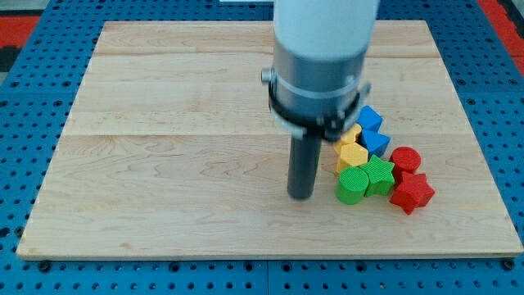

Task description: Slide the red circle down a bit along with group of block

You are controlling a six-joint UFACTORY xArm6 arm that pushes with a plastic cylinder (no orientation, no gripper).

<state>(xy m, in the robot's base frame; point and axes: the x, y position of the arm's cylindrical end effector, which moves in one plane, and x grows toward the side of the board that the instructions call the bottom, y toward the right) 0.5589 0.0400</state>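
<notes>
The red circle [405,158] lies at the view's right side of a tight cluster on the wooden board [164,164]. Below it sits a red star [412,192]. To their left are a green star [379,174] and a green circle [351,185]. Above those are two yellow blocks [353,152], the upper one partly hidden by the arm. Two blue blocks [372,129] sit at the cluster's top. My tip [300,196] rests on the board left of the green circle, a short gap away, well left of the red circle.
The arm's white and grey body [319,65] hangs over the board's upper middle and hides part of the cluster. A blue pegboard surface [499,123] surrounds the board. The board's right edge is close to the red blocks.
</notes>
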